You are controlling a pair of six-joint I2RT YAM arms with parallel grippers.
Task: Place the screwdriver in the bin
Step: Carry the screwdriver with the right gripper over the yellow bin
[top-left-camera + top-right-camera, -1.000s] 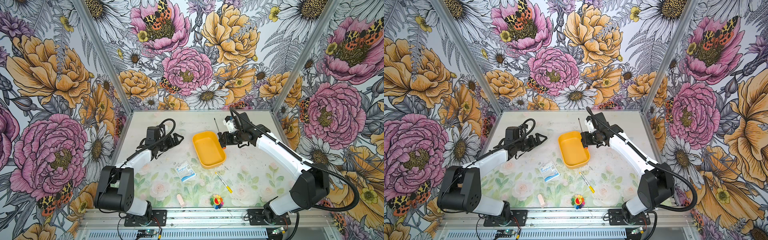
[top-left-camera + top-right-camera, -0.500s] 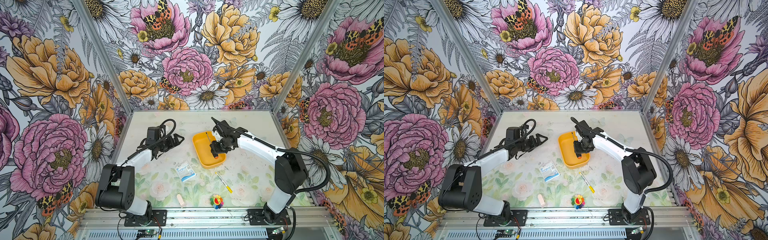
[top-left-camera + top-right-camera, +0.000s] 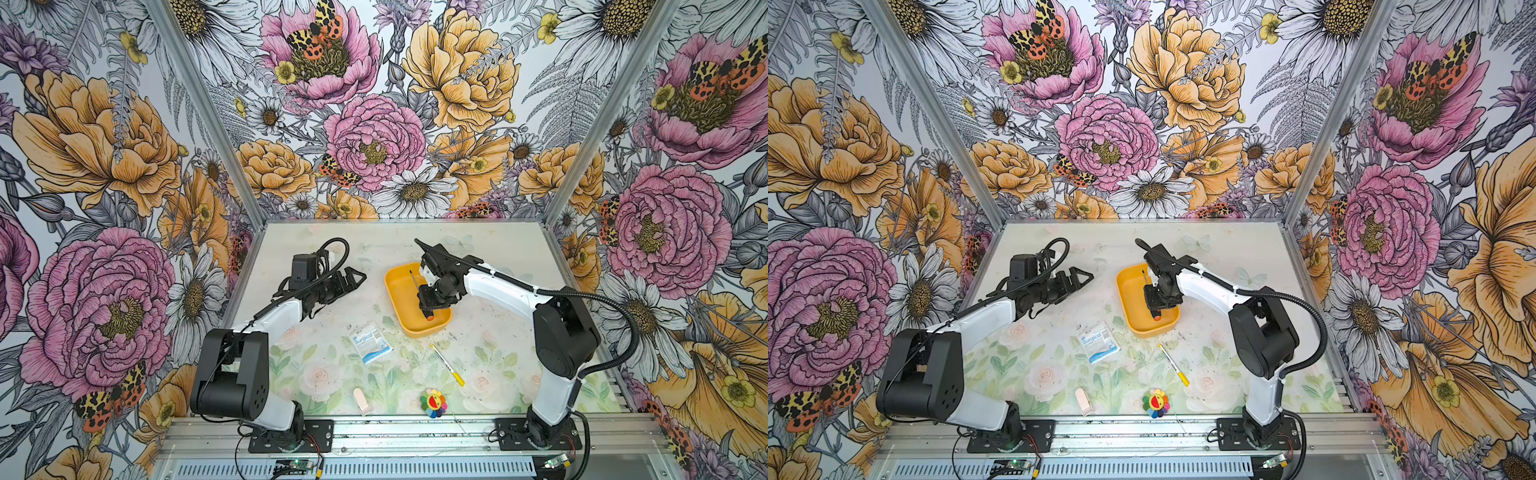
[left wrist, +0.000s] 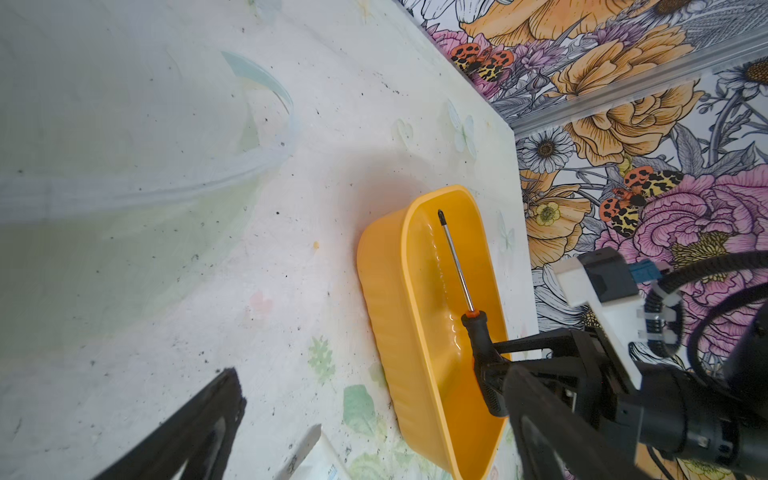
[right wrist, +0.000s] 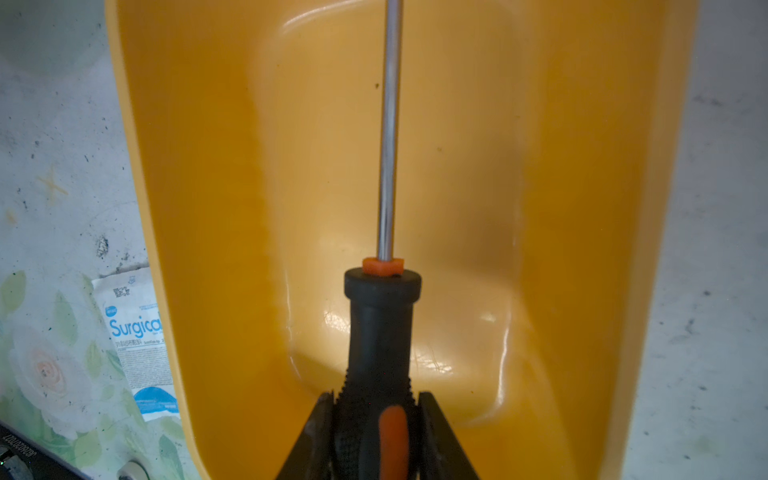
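The yellow-orange bin sits mid-table. My right gripper hangs over its inside, shut on the black handle of the screwdriver. The right wrist view shows both fingers pressed on the handle, right gripper, with the shaft running lengthwise over the bin floor. From the left wrist view, the screwdriver lies low inside the bin; I cannot tell whether it touches. My left gripper is open and empty, left of the bin.
A white and blue "Surgical" packet lies in front of the bin to the left. A thin yellow-handled tool lies in front to the right. A rainbow flower toy and a small pale pink piece sit near the front edge.
My right arm swung from behind and right of the bin to over its inside, carrying the screwdriver, and came lower. The left arm stayed where it was.
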